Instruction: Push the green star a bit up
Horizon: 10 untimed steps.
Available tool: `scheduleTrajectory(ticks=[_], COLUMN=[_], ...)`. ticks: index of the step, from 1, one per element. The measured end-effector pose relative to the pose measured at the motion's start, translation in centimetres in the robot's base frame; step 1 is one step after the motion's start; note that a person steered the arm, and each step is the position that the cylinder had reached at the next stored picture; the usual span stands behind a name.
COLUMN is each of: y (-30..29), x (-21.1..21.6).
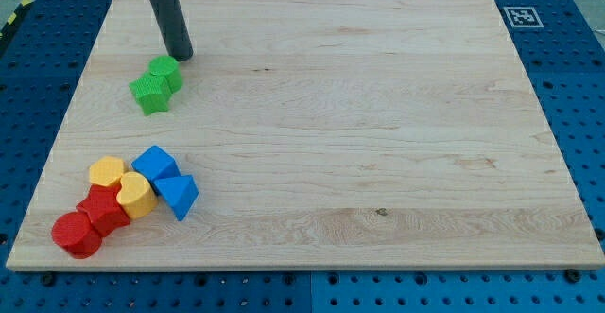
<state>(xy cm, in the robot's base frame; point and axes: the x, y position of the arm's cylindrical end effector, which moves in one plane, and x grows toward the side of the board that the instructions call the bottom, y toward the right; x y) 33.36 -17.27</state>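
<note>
The green star (148, 94) lies on the wooden board (378, 114) at the view's upper left. A second green block (167, 72) touches it on its upper right side. My tip (180, 56) rests on the board just above and right of that second green block, close to it. The star is below and left of my tip, with the other green block between them.
A cluster sits at the view's lower left: two blue blocks (154, 165) (178, 196), two yellow blocks (107, 172) (135, 196), and two red blocks (103, 209) (76, 234). A marker tag (521, 15) sits at the board's upper right corner.
</note>
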Motion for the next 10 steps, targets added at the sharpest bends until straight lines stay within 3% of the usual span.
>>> scheduleTrajectory(ticks=[2, 3, 4, 5, 9, 10], y=[-0.8, -6.7, -10.7, -10.1, -1.6, -4.5], x=[-2.0, -2.9, 0.3, 5.6, 8.4, 11.0])
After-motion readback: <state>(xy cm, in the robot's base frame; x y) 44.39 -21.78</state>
